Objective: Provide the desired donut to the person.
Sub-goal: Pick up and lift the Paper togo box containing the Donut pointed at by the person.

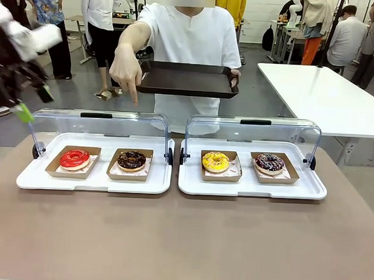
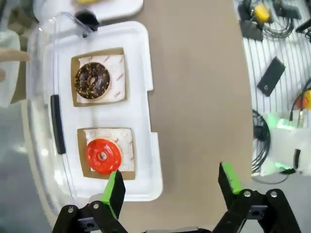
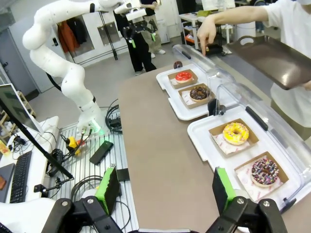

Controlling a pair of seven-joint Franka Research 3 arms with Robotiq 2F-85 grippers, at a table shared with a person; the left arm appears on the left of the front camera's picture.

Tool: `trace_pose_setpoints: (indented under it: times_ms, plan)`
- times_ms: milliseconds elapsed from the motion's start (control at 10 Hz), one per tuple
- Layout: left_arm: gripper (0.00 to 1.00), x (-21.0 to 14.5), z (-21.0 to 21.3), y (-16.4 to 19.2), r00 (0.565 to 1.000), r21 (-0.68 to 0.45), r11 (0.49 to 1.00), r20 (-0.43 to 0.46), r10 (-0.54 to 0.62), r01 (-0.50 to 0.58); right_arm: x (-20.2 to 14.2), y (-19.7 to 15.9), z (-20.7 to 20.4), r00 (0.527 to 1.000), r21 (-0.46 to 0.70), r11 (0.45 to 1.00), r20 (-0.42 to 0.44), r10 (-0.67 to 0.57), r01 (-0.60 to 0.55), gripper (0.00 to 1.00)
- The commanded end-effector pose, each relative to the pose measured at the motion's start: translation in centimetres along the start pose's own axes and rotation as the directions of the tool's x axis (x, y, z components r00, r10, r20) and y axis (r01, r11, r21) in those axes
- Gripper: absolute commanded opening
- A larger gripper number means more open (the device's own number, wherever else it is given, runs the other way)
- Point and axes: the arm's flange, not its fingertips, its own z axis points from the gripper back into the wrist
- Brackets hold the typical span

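The person [image 1: 188, 38] in a white top holds a dark tray [image 1: 186, 79] in one hand. The other hand [image 1: 127, 69] points a finger down over the left case, about above the chocolate donut [image 1: 131, 160] [image 2: 92, 81]. Left of that donut sits a red donut [image 1: 74, 158] [image 2: 103, 155]. A yellow donut [image 1: 215, 161] and a dark sprinkled donut [image 1: 270, 162] lie in the right case. My left gripper [image 1: 33, 103] [image 2: 172, 184] hangs open, high beyond the left case's outer end. My right gripper [image 3: 165, 184] is open and holds nothing, above the table's near right side.
Each white case [image 1: 30, 178] [image 1: 315, 190] has its clear lid [image 1: 100, 127] raised at the back. Each donut rests in a brown cardboard tray. Brown tabletop [image 1: 182, 239] stretches in front of the cases. A white table [image 1: 325, 96] stands at the back right, with bystanders behind.
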Motion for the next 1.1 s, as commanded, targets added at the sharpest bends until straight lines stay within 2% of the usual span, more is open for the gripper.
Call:
trace_pose_setpoints:
  times_ms: [0, 100, 300, 500, 600, 700, 800, 1000]
  plan:
    - [1.0, 2.3, -4.4, 1.5, 0.988, 0.019, 1.0, -0.156, -0.016, 0.019, 0.0, -0.1, 0.0, 1.0, 0.006, 1.0, 0.008, 0.004, -0.004, 1.0]
    - [1.0, 3.9, -6.6, 1.7, 0.979, 0.023, 0.999, -0.2, -0.042, 0.047, 0.0, -0.1, 0.0, 1.0, 0.006, 1.0, 0.008, 0.004, -0.004, 1.0]
    - [1.0, 6.4, -10.0, 1.8, 0.983, 0.032, 0.998, -0.179, -0.044, 0.051, 0.0, -0.1, 0.0, 1.0, 0.006, 1.0, 0.008, 0.004, -0.004, 1.0]
    - [1.0, 7.7, -12.5, 1.7, 0.979, 0.049, 0.997, -0.197, -0.057, 0.068, 0.0, -0.1, 0.0, 1.0, 0.006, 1.0, 0.008, 0.004, -0.004, 1.0]
    - [1.0, 7.7, -12.7, 1.5, 0.981, 0.051, 0.996, -0.182, -0.06, 0.07, 0.0, -0.1, 0.0, 1.0, 0.006, 1.0, 0.008, 0.004, -0.004, 1.0]
    - [1.0, 7.1, -11.6, 1.0, 0.99, 0.038, 0.998, -0.127, -0.054, 0.059, 0.0, -0.1, 0.0, 1.0, 0.006, 1.0, 0.008, 0.004, -0.004, 1.0]
    - [1.0, 7.9, -12.6, 1.7, 0.984, 0.021, 0.997, -0.162, -0.075, 0.08, 0.0, -0.1, 0.0, 1.0, 0.006, 1.0, 0.008, 0.004, -0.004, 1.0]
    - [1.0, 7.9, -12.6, 1.7, 0.984, 0.021, 0.997, -0.162, -0.075, 0.08, 0.0, -0.1, 0.0, 1.0, 0.006, 1.0, 0.008, 0.004, -0.004, 1.0]
